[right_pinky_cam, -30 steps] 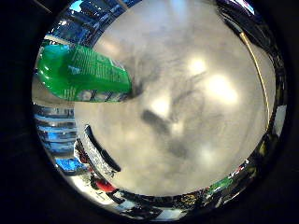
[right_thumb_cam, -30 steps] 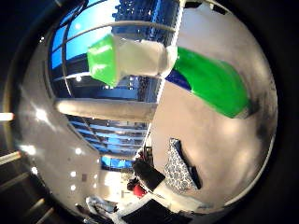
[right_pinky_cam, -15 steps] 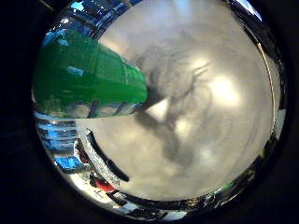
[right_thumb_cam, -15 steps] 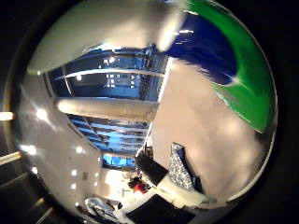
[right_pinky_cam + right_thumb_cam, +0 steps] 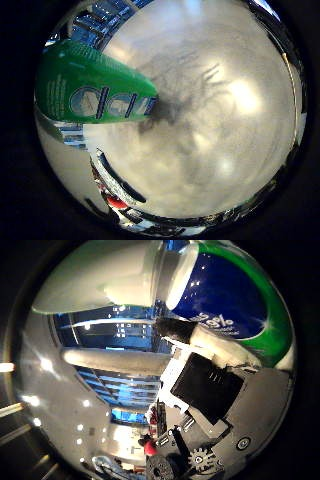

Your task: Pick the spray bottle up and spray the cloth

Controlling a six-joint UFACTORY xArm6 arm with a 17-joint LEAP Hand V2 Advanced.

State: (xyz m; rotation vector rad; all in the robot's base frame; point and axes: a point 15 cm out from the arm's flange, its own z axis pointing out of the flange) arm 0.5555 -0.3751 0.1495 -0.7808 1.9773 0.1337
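Note:
The spray bottle fills much of both palm views, so it is close to my palm. Its green body [image 5: 95, 90] lies across the little finger side view, above the grey table [image 5: 215, 130]. The thumb side view shows its white spray head [image 5: 110, 275] and blue label [image 5: 225, 295]. My right hand [image 5: 210, 385] has a white and black finger [image 5: 220, 347] curled in against the bottle just below the neck. No cloth shows in the thumb side view.
The hand's dark shadow falls on the table beside the bottle [image 5: 170, 107]. A dark patterned strip [image 5: 117, 177] and a small red object [image 5: 116, 202] sit near the table's edge. Blue windows and a pale beam [image 5: 115, 360] lie beyond.
The bottle has grown larger in both views as my palm closed in on it. A finger that was out of sight before now curls across the thumb side view onto the bottle.

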